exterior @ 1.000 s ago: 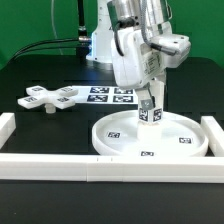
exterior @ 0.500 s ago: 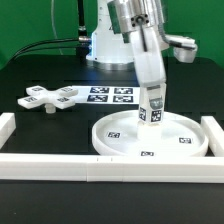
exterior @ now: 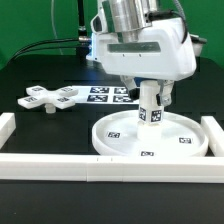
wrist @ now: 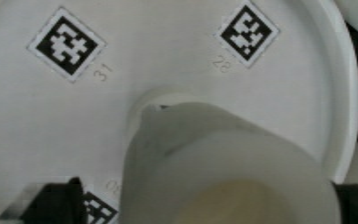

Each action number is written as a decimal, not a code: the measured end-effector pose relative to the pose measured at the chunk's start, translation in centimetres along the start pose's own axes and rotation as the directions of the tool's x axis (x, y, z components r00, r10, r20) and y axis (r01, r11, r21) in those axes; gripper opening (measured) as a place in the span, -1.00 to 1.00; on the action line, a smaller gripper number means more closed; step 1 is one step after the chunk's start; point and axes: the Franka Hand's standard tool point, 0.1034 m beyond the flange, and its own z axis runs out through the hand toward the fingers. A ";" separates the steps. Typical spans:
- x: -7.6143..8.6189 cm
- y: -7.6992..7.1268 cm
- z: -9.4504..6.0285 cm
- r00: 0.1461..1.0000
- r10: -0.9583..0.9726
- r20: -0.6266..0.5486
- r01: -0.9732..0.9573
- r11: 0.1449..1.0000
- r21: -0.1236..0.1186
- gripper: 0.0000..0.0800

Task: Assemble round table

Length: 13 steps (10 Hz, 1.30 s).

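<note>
At the exterior view's left, the cross-shaped piece (exterior: 53,98) lies loose on the black table, your likely next pickup. At centre frame the post (exterior: 150,106) stands upright in the round disc (exterior: 150,135), lower right. Your gripper (exterior: 150,92) straddles the post with jaws spread, gripping nothing. Before reaching left, I'd lift straight up so neither finger nudges the post.

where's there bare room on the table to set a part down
The black tabletop is free between the cross-shaped piece, the white border bars and the round disc. It is crowded at the disc's centre, where the post stands under the open gripper, and behind, by the marker board.
</note>
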 end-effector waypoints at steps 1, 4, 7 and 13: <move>0.0 0.0 0.0 0.999 -0.047 0.000 0.047 0.999 0.000 0.62; -0.3 -0.3 -0.1 0.927 -0.374 0.003 0.374 0.927 -0.026 0.62; -0.4 -0.3 -0.2 0.695 -0.719 0.028 0.719 0.694 -0.040 0.62; -0.5 -0.1 -0.2 0.292 -0.955 0.056 0.956 0.290 -0.040 0.62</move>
